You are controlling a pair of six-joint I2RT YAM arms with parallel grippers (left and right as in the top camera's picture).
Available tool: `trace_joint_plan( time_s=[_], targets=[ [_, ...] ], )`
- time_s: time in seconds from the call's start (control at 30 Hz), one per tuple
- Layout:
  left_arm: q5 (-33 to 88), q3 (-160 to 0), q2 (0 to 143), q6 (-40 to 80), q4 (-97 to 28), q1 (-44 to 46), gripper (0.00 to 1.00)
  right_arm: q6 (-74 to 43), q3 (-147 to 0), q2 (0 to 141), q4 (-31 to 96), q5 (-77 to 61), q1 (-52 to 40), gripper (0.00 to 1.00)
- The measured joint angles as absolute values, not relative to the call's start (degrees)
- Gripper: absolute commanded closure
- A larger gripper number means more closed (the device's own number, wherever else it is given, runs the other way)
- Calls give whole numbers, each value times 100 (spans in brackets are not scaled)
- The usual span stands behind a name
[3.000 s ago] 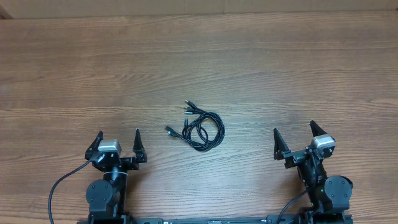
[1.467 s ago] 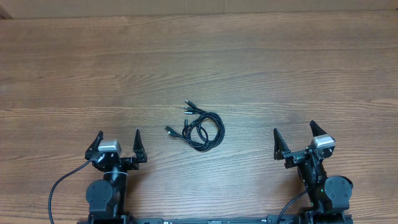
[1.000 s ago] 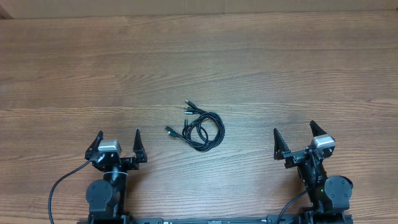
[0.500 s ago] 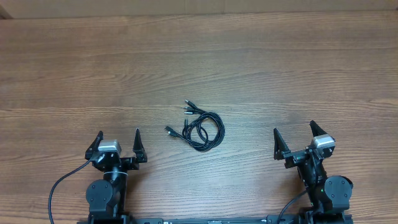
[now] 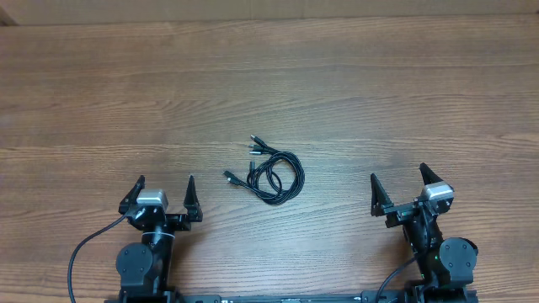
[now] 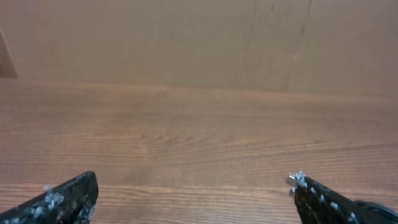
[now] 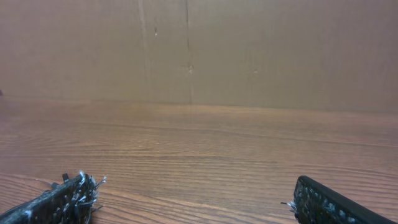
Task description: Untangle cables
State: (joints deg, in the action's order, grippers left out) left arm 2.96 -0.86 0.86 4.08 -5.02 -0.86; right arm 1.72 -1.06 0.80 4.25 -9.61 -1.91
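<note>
Tangled cables (image 5: 271,172) lie loose on the wooden table (image 5: 404,101)

No text, label, brand, number or sign can be read anywhere in these views.

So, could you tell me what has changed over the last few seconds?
The left gripper shifted slightly to its right, toward the cables, with its jaws open and empty. The cables and the open right gripper stayed where they were; nothing was taken hold of.
</note>
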Motion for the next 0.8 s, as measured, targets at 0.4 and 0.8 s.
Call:
trace_joint_plan(
  time_s=[0.4, 0.8],
  targets=[
    [607, -1927, 1529, -139, -1479, -86, 0, 174, -106, 73, 427, -961, -191, 0],
    [1260, -4125, 4128, -438, -2733, -75, 0, 174, -106, 73, 416, -963, -193, 0]
  ],
)
